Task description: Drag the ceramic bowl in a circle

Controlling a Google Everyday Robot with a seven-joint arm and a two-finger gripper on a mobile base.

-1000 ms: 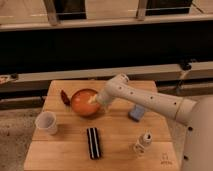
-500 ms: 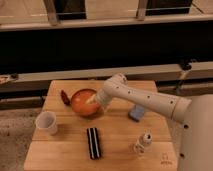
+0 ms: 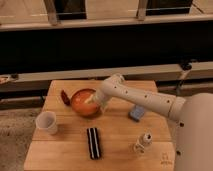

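Observation:
The ceramic bowl is round and shallow, glossy orange inside with a darker rim. It sits on the wooden table, left of centre toward the back. My white arm reaches in from the right. My gripper is at the bowl's right inner edge, its tip down inside the bowl.
A small white cup stands at the table's left. A black ribbed bar lies at the front centre. A blue sponge lies at the right. A small white bottle stands front right. A dark red object lies just left of the bowl.
My gripper has shifted slightly to the left. The other objects have not moved.

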